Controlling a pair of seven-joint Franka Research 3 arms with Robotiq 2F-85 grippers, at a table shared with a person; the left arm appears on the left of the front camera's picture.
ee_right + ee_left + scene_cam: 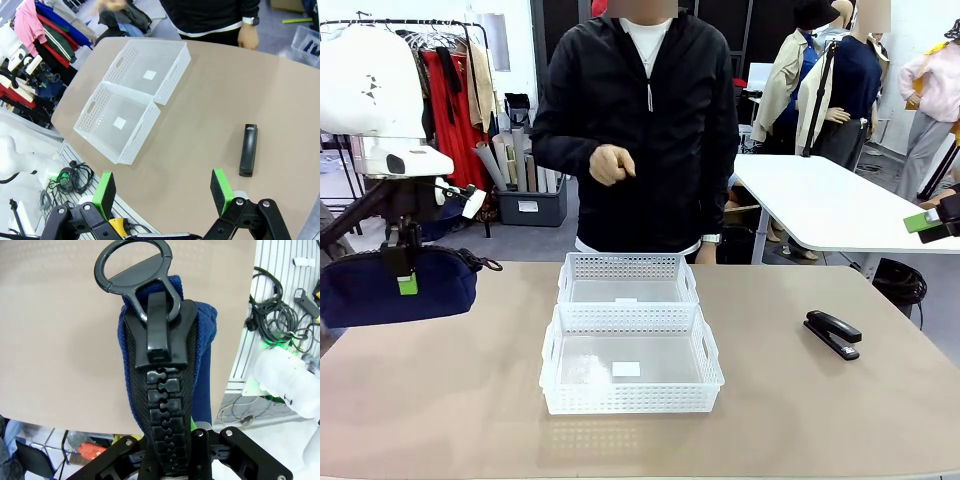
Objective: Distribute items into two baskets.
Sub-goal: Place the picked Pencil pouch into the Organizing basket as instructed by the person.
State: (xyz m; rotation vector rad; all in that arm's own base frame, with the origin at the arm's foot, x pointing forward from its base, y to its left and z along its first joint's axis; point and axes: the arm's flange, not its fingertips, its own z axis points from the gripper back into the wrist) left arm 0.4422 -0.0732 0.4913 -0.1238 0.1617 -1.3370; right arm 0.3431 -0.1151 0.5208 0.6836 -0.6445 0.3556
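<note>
While the left tool (402, 276) is clamped shut on the top of the navy zippered pouch (360, 292), the pouch hangs at the desk's (800, 420) left edge and appears to be clear of the surface, well apart from both baskets. In the left wrist view the pouch's chunky black zipper (162, 405) runs up between the tool's fingers, closed, with its slider and large pull ring (132, 262) at the far end and the tan desk behind it. The two white lattice baskets sit in the middle of the desk with their long sides touching. The near basket (630, 402) is on the robot's side and the far basket (625, 264) is toward the person (640, 110), and each shows a small white label on its clear bottom. The black stapler (832, 334) lies flat on the desk to the right of the baskets, apart from them and not touched by anything. The right tool (165, 192) hovers high above the desk's right part with its green pads (104, 190) spread wide apart and nothing between them, and the stapler lies just beyond it in the right wrist view. The person stands at the far side in a black jacket, one hand (610, 165) raised at chest height with a finger stuck out.
</note>
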